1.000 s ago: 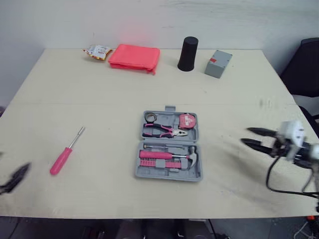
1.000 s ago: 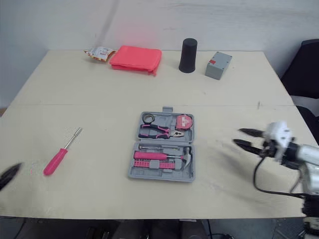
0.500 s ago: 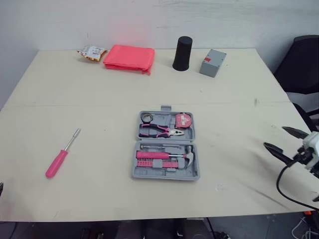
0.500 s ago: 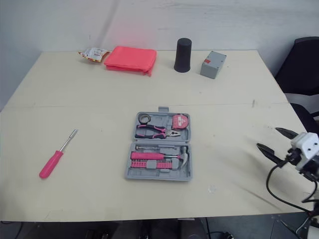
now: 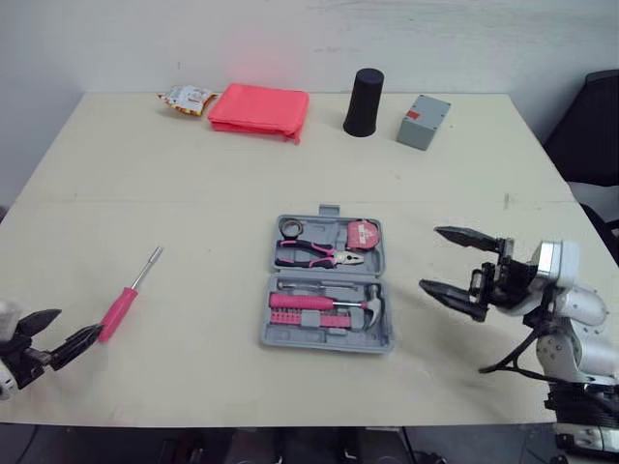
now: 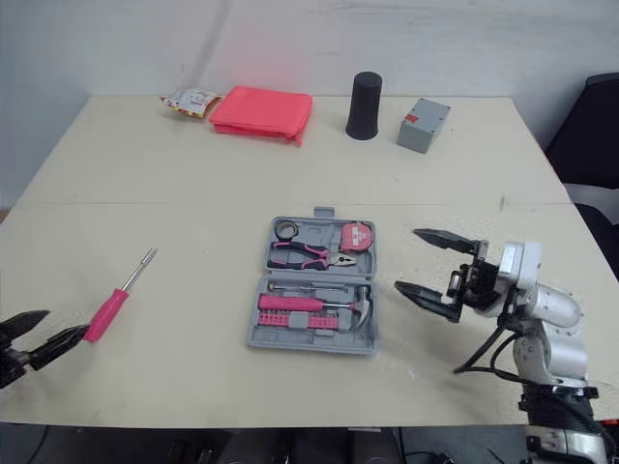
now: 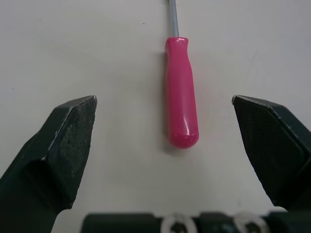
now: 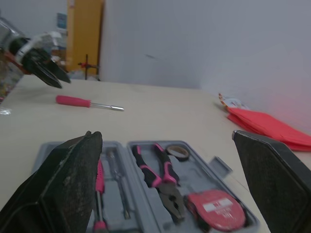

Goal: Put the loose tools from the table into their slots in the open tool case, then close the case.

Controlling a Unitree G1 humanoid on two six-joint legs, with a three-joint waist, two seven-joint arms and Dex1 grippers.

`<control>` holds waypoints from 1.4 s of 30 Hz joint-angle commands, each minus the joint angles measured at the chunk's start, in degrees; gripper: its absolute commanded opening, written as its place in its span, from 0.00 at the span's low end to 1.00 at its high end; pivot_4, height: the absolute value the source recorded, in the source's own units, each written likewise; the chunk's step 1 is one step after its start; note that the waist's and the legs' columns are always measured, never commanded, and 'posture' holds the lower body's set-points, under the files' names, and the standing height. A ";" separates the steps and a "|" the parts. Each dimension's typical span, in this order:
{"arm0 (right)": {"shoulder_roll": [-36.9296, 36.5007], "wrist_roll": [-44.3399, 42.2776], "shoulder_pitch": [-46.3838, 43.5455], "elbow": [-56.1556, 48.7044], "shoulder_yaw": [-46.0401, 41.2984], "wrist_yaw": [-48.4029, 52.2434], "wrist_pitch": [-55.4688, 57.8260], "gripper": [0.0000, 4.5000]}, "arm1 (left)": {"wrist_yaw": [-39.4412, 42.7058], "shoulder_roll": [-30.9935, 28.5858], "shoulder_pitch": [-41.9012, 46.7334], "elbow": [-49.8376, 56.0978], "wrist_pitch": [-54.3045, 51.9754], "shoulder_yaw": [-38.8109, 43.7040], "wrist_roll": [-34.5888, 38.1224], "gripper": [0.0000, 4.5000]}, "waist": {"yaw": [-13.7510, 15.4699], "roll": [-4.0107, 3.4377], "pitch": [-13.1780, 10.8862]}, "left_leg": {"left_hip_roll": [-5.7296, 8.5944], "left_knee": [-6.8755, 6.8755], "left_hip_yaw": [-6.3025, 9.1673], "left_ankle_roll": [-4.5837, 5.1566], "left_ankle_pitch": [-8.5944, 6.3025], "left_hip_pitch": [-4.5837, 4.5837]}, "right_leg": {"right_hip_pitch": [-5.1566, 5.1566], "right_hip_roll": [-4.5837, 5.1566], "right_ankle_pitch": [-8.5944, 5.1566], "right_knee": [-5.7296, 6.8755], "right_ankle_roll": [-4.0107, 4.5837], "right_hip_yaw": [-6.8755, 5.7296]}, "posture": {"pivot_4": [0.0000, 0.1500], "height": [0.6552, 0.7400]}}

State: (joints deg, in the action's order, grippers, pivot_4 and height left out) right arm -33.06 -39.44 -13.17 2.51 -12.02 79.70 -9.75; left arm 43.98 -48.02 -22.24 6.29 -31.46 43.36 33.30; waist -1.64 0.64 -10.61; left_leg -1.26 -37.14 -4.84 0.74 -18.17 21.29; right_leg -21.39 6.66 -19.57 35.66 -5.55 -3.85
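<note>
Left gripper (image 5: 75, 323) hovers at the near edge of the table (image 5: 193, 184) with fingers spread wide, just behind the handle of the loose pink screwdriver (image 5: 120, 310). Right gripper (image 5: 429, 257), also spread wide, is just right of the open tool case (image 5: 327, 341).

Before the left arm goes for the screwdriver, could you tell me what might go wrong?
1. The left gripper, open, faces only the rounded handle end of the screwdriver; a pinch on that glossy end might squirt it away or let the shaft droop.
2. The right gripper, open, hovers close beside the tool case; a small drift could nudge the case and shift its slots.
</note>
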 commanded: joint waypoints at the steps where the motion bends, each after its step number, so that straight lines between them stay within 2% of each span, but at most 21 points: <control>1: 0.05 0.06 1.24 -4.96 2.23 3.23 -0.60 0.99 | -1.11 -1.97 4.30 -3.07 -2.92 -3.39 -1.55 1.00 | 0.00 0.00 0.00 | 0.00 -0.01 -0.02 0.01 0.01 0.00 | 0.00 0.01 0.00 0.00 0.00 0.00 | 1.00 1.00; 3: 0.11 1.07 2.37 -5.04 3.65 4.90 -1.27 0.99 | -1.46 -2.71 7.83 -4.44 -4.76 -6.33 -1.90 1.00 | 0.04 0.05 0.02 | -0.01 0.01 -0.05 -0.01 0.03 -0.05 | 0.00 0.00 0.00 0.03 0.00 0.00 | 1.00 1.00; 5: 0.16 1.68 2.51 -3.85 3.65 4.95 -1.70 0.99 | -0.80 -2.75 10.63 -6.25 -2.05 -9.19 -4.06 1.00 | 0.10 0.05 0.03 | -0.02 0.01 -0.05 -0.02 0.06 -0.05 | -0.03 0.00 0.00 0.09 0.00 -0.02 | 1.00 1.00; 8: -0.20 2.42 2.17 -2.84 3.29 4.63 -2.38 0.99 | 1.52 -2.60 10.62 -8.35 -1.28 -11.89 -5.47 1.00 | -0.18 0.05 0.03 | -0.01 0.00 -0.13 0.00 0.06 -0.04 | -0.07 0.01 0.00 0.10 0.00 0.01 | 1.00 1.00; 11: -0.52 2.78 1.77 -4.34 3.24 2.56 -1.40 1.00 | 2.66 -2.33 10.47 -9.49 1.29 -13.79 -7.54 0.82 | -0.34 0.04 0.03 | -0.10 0.02 -0.38 -0.02 -0.01 -0.14 | -0.12 0.01 0.00 0.14 0.00 -0.06 | 1.00 1.00; 14: -0.74 3.03 1.96 -6.10 3.55 0.89 -0.38 1.00 | 1.62 -1.37 11.32 -10.03 1.35 -14.13 -8.10 0.51 | -0.07 0.04 0.03 | -0.12 0.00 -0.42 -0.03 -0.01 -0.15 | -0.16 0.01 0.00 0.18 0.00 -0.06 | 1.00 1.00; 18: -0.60 3.41 2.44 -8.47 3.62 -1.46 0.75 1.00 | 1.54 -0.94 10.12 -9.49 1.90 -14.25 -9.25 0.14 | 0.02 0.04 0.03 | -0.12 -0.03 -0.42 -0.02 -0.02 -0.15 | -0.15 0.02 0.00 0.19 0.00 -0.04 | 1.00 1.00; 19: -0.56 3.57 2.56 -9.19 3.63 -2.30 1.11 1.00 | 1.67 -0.80 9.71 -9.27 2.53 -14.18 -9.51 0.12 | 0.01 0.04 0.03 | -0.12 -0.02 -0.42 -0.02 -0.02 -0.15 | -0.15 0.02 0.00 0.19 0.00 -0.04 | 1.00 1.00; 21: -0.88 4.72 2.51 -10.00 3.27 -4.22 1.23 1.00 | 1.40 0.35 11.00 -7.17 12.56 -12.46 -11.20 0.12 | 0.02 0.03 0.03 | -0.12 0.00 -0.42 -0.04 -0.03 -0.16 | -0.17 0.02 0.00 0.18 0.00 -0.04 | 1.00 1.00; 23: -1.89 5.51 2.06 -9.74 3.18 -4.33 1.26 1.00 | 0.49 1.03 13.30 -4.48 16.13 -11.37 -11.04 0.12 | 0.02 0.07 0.02 | -0.12 0.00 -0.43 -0.04 -0.03 -0.12 | -0.19 0.02 0.00 0.15 0.00 -0.05 | 1.00 1.00; 26: -2.98 5.58 1.10 -8.12 2.50 -4.70 1.42 1.00 | 2.93 -1.84 16.97 2.21 13.73 -14.38 -10.04 0.12 | 0.40 0.36 0.01 | -0.15 -0.08 -0.38 -0.05 -0.02 -0.06 | -0.18 0.02 0.01 0.17 0.01 -0.12 | 1.00 1.00; 31: -3.96 6.26 -0.49 -5.61 2.25 -4.26 0.30 1.00 | 5.20 -4.56 22.65 8.47 10.63 -19.21 -8.90 0.12 | 0.11 0.33 0.00 | -0.11 -0.07 -0.41 -0.03 -0.02 -0.09 | -0.12 0.05 0.02 0.15 0.01 -0.11 | 1.00 1.00; 36: -4.70 6.81 -0.86 -3.70 1.66 -4.30 0.04 1.00 | 11.49 -8.88 39.36 13.38 7.01 -34.46 -9.92 0.12 | 0.12 0.32 -0.05 | -0.17 -0.16 -0.46 -0.01 0.03 0.01 | -0.15 -0.10 0.03 0.33 0.00 -0.26 | 1.00 1.00; 42: -5.44 6.26 1.62 -4.84 0.94 -3.73 0.73 1.00 | 15.89 -7.57 48.59 19.48 -0.78 -48.43 -9.63 0.12 | 0.11 0.32 -0.06 | -0.19 -0.21 -0.66 0.05 0.07 -0.04 | -0.12 -0.20 0.04 0.34 -0.04 -0.20 | 1.00 1.00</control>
State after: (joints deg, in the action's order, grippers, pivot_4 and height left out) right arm -37.48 -32.07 -12.46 -0.27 -9.51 75.39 -8.94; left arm 59.21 -55.89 24.88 22.63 -29.76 -2.93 23.36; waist -1.53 0.96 -10.67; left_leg -1.46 -37.36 -5.49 0.80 -18.10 21.27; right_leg -21.51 6.45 -19.52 35.99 -5.58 -4.05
